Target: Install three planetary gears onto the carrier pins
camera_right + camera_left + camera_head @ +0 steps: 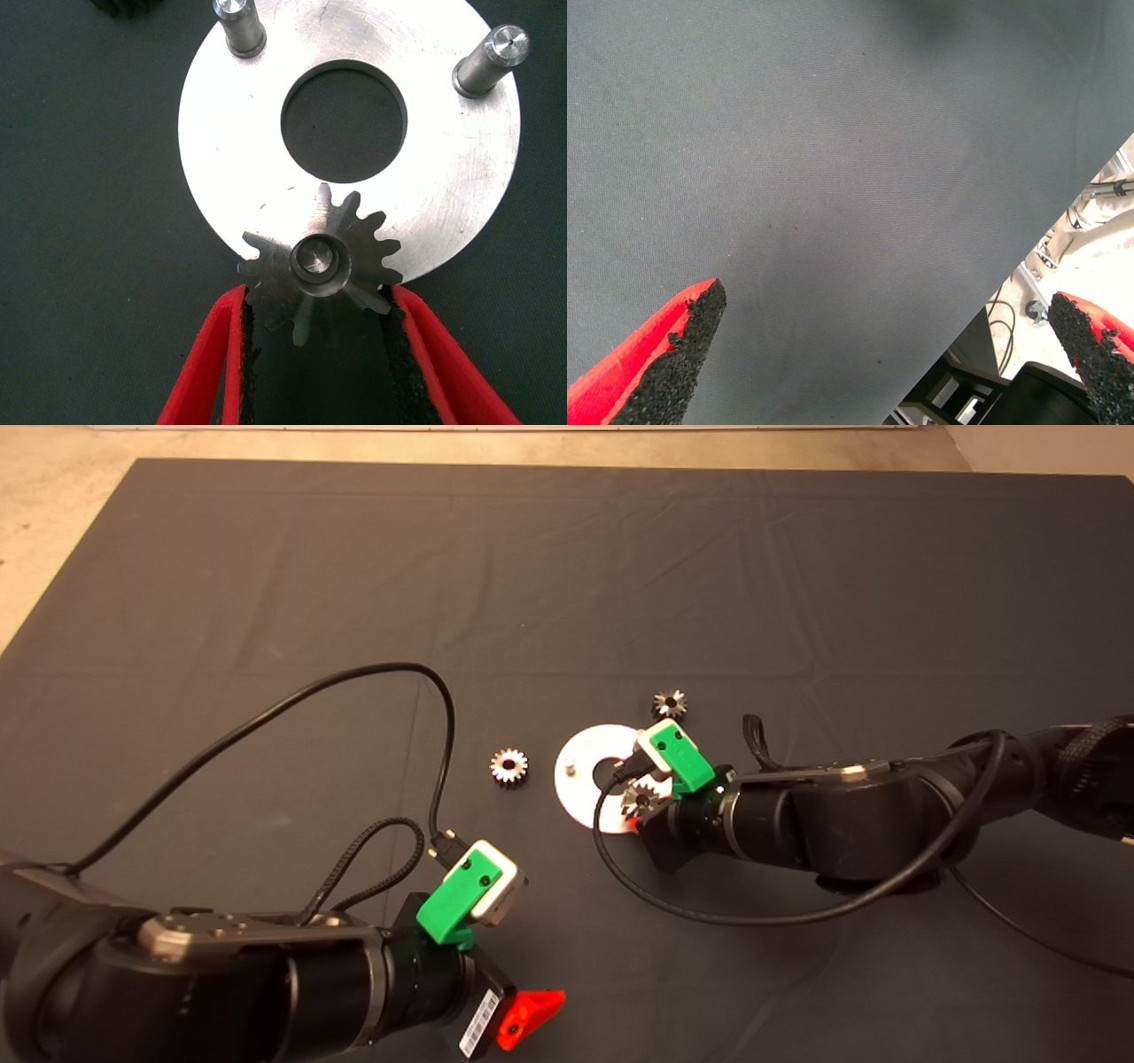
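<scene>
The right gripper (319, 354) sits at the near edge of the disc (461, 186), its red fingers (208, 372) pinching a gear (323, 266) that is seated over one pin (314, 258). The other two pins (241, 25) stand bare on the disc's far side. One loose gear (508, 765) lies on the mat (266, 602) left of the disc, another (670, 704) just beyond it. The left gripper (877, 354) hovers spread wide over bare mat near its front edge.
</scene>
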You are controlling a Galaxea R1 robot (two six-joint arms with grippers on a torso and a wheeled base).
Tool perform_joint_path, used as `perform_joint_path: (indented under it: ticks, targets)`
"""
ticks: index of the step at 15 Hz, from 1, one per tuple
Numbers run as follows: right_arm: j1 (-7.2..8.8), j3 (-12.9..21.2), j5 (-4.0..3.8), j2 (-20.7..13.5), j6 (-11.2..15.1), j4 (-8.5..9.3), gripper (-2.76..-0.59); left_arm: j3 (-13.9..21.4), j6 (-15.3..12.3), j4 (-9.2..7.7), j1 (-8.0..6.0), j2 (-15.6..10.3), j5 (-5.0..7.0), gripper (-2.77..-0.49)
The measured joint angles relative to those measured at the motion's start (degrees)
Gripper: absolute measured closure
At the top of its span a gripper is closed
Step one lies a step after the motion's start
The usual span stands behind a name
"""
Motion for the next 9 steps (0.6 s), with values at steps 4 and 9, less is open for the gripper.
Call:
perform_joint_path:
  ticks: [4,9]
  targets:
    - [0.00,0.0,0.00,0.0,-0.1,0.00,-0.82,0.0,0.0,0.00,0.00,-0.4,0.07,-2.64]
    - [0.00,0.0,0.00,0.0,-0.1,0.00,-0.84,0.0,0.0,0.00,0.00,-0.6,0.10,-2.64]
